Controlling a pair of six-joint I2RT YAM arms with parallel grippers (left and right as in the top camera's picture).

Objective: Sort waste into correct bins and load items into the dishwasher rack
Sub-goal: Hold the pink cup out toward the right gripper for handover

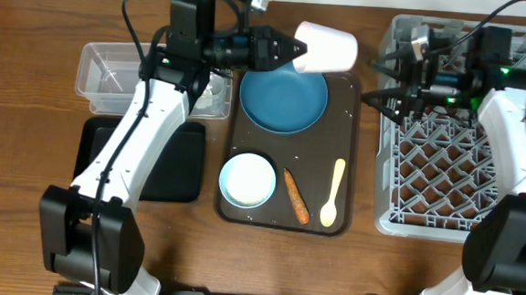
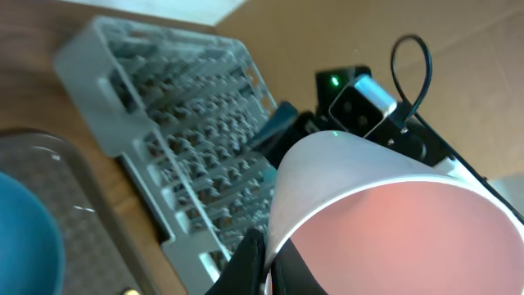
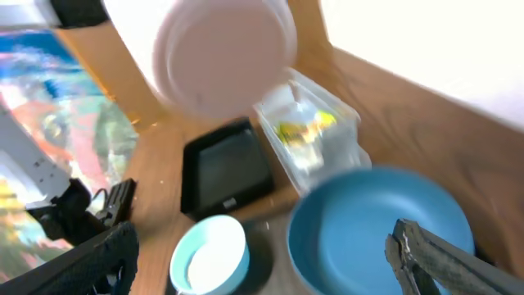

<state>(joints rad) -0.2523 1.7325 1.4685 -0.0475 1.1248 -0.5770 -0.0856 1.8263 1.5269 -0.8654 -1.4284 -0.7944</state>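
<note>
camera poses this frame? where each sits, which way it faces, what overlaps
Overhead: above the table, looking straight down; both arms show, left gripper shut on the pink-inside cup, right gripper open.
Left wrist: behind the cup, facing the dishwasher rack and right arm; own fingers at bottom edge.
Right wrist: by the rack's edge, facing the cup's base, blue plate, clear tub; own fingers in both lower corners.
Shared: the cup in all three.
</note>
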